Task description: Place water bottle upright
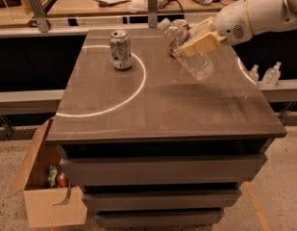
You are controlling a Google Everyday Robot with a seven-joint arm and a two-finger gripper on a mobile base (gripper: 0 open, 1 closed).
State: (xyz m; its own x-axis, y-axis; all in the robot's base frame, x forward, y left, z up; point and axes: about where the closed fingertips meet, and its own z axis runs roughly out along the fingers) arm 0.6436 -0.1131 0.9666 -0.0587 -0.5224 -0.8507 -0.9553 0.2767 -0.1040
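1. The tool [187, 44] is over the far right part of the bench [177, 110], its two tan fingers closed across the middle of the water bottle [200, 65].
2. The bottle is held tilted, with its cap end pointing up toward the far left and its base low toward the right. Whether the base touches the bench cannot be told.
3. A silver-green can [120, 49] stands upright at the far left, well apart from the tool and inside a white arc [138, 83].
4. The near half of the bench is bare to the front edge.
5. Two small pump bottles [271, 74] stand beyond the right edge.
6. No writing on the can or the bottle can be read.
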